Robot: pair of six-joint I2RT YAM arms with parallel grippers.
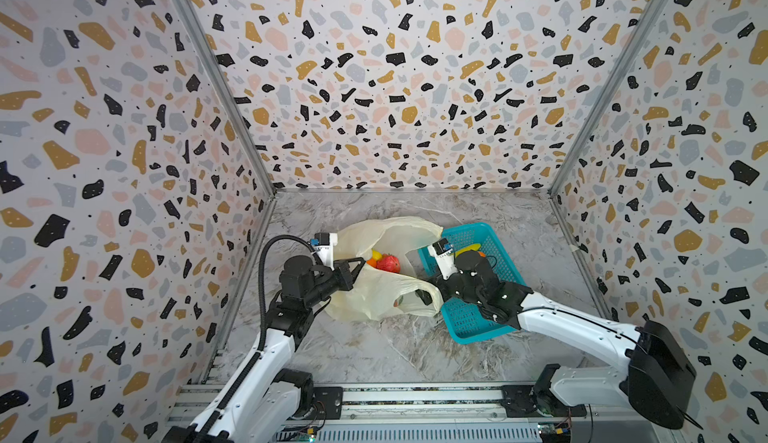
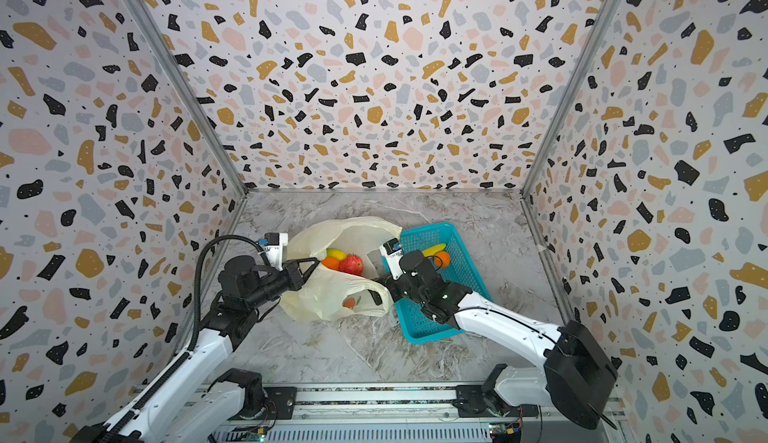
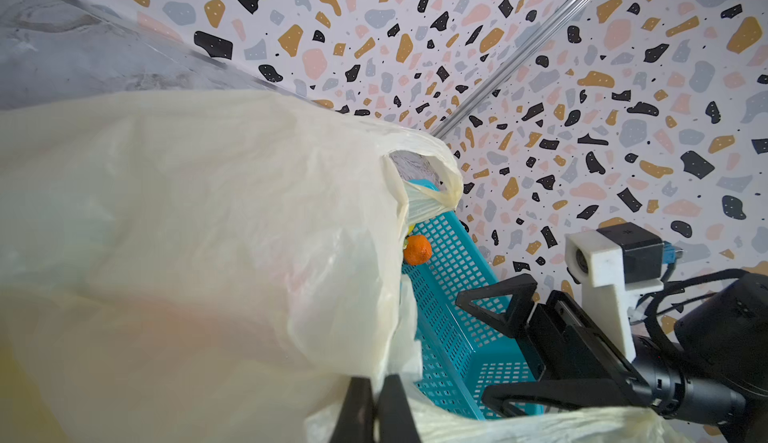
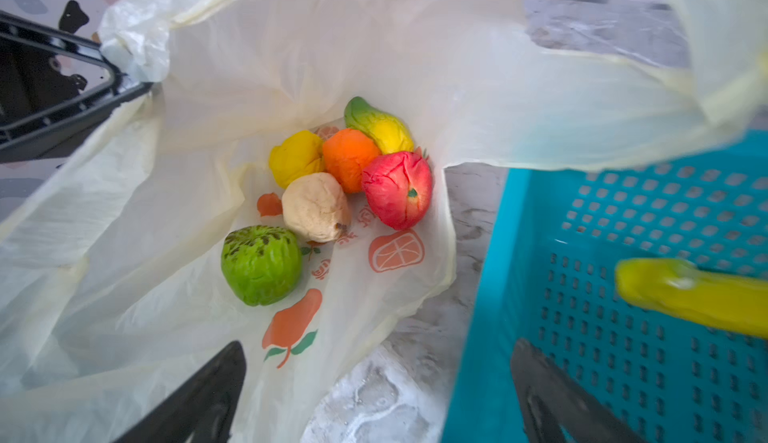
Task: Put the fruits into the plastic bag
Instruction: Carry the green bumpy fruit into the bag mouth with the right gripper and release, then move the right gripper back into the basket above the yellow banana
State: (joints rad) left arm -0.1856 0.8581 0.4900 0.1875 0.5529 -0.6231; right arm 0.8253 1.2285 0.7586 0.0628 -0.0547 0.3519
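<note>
The pale-yellow plastic bag point(image 1: 374, 295) point(image 2: 324, 295) lies open on the table. My left gripper point(image 1: 361, 261) point(image 3: 376, 382) is shut on its rim and holds the mouth up. Inside lie several fruits: a red one point(image 4: 397, 189) point(image 1: 388, 263), an orange point(image 4: 349, 164), a yellow one point(image 4: 296, 158), a green-and-yellow one point(image 4: 378, 123), a cream one point(image 4: 316, 206) and a green one point(image 4: 262, 264). My right gripper point(image 4: 378, 349) point(image 1: 432, 289) is open and empty, low between the bag's mouth and the basket. One finger is over the bag, the other over the basket.
The teal perforated basket point(image 1: 469, 320) point(image 4: 623, 212) stands right of the bag, touching it. In it lie a yellow banana-shaped fruit point(image 4: 698, 295) point(image 2: 434, 249) and an orange fruit point(image 2: 441, 259) point(image 3: 417, 249). Patterned walls close in three sides.
</note>
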